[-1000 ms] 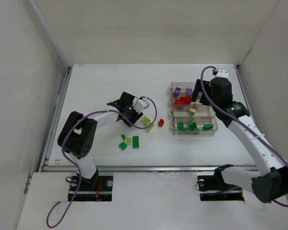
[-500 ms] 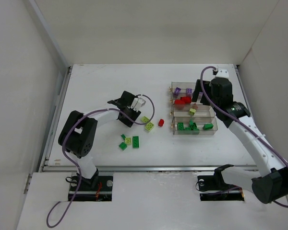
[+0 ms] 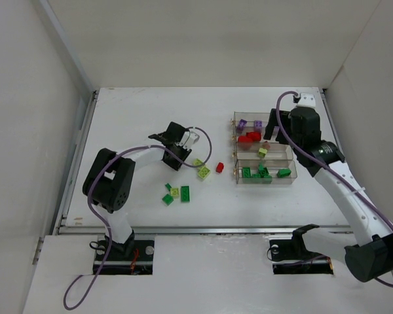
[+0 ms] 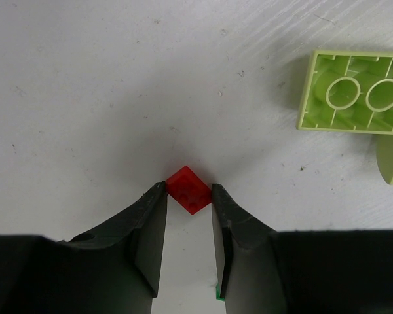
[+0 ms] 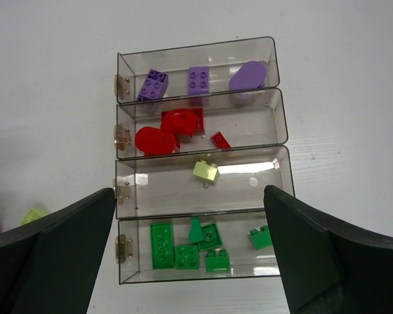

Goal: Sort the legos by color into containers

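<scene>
Left gripper (image 4: 187,196) spread narrowly, tiny red studded plastic brick (image 4: 190,189) between fingertips at 12 o'clock, seemingly gripped, though it sits diagonally; right gripper (image 5: 190,261) wide open above clear four-bin block (image 5: 275,118).

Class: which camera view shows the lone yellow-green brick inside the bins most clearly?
The right wrist view: it looks straight down into the bins, where the yellow-green brick sits alone in the third compartment. The top external view shows it only as a speck. The left wrist view misses it.
</scene>
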You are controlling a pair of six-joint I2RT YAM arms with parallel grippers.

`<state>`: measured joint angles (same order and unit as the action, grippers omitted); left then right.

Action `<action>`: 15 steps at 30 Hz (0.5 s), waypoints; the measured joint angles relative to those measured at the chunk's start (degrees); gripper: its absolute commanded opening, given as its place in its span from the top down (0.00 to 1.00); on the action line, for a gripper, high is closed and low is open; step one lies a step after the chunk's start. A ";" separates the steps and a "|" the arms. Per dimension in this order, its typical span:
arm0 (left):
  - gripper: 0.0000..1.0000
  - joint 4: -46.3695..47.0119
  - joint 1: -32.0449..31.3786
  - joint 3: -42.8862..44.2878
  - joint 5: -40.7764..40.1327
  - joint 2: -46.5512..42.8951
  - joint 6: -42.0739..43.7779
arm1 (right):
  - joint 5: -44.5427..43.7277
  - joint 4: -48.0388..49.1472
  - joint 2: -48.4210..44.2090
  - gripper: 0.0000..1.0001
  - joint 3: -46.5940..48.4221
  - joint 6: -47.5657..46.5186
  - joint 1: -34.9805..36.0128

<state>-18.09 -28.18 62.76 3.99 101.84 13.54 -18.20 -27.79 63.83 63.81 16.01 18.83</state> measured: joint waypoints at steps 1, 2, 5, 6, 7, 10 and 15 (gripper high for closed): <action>1.00 -0.04 0.00 0.07 0.00 0.00 0.00 | -0.15 -0.11 -0.24 0.00 0.00 -0.02 0.00; 1.00 -0.33 0.00 0.31 0.00 0.13 0.00 | -0.26 -0.13 -0.48 0.00 0.00 -0.04 0.00; 1.00 -2.64 0.00 2.67 -0.04 1.29 0.04 | -0.74 -0.11 -0.87 0.00 0.00 -0.17 0.00; 1.00 -3.50 -0.04 3.93 -0.02 1.86 0.04 | -0.87 -0.13 -0.92 0.00 0.00 -0.20 0.00; 1.00 -4.87 -0.24 5.79 0.00 2.43 0.13 | -1.03 -0.13 -0.92 0.00 0.00 -0.20 0.00; 1.00 -7.54 -0.59 13.22 0.02 4.02 0.79 | -1.49 -0.13 -0.92 0.00 0.00 -0.44 -0.09; 1.00 -8.68 -3.72 31.93 0.68 9.14 2.51 | -2.73 -0.15 -0.92 0.00 0.00 -0.83 -0.76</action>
<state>-26.76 -31.90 94.70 4.67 110.98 16.05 -20.93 -27.94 62.92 63.81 15.18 18.06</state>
